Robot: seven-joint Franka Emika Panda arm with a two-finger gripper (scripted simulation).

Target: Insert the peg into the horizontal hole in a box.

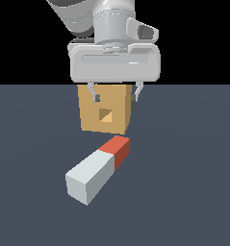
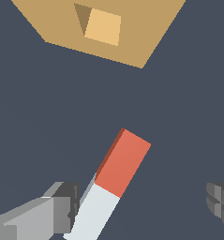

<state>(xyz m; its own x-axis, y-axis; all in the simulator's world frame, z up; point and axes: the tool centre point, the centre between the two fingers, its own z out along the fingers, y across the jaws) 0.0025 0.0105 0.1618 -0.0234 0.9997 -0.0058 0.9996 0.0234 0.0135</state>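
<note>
Pale grey parallel-jaw gripper (image 1: 115, 92) spread wide and holding nothing, poised above the long grey-white square peg with a red-orange end (image 1: 98, 170). Peg lies on the dark floor just before the tan wooden box (image 1: 105, 109), red end apparently nearest its square hole (image 1: 105, 115).

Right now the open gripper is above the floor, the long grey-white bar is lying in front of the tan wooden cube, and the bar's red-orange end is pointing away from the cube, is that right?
Not quite. The long grey-white bar has its red-orange end towards the tan wooden cube, not away; the exterior view shows it. The rest holds: the gripper is open above the floor, with the bar lying in front of the cube.
</note>
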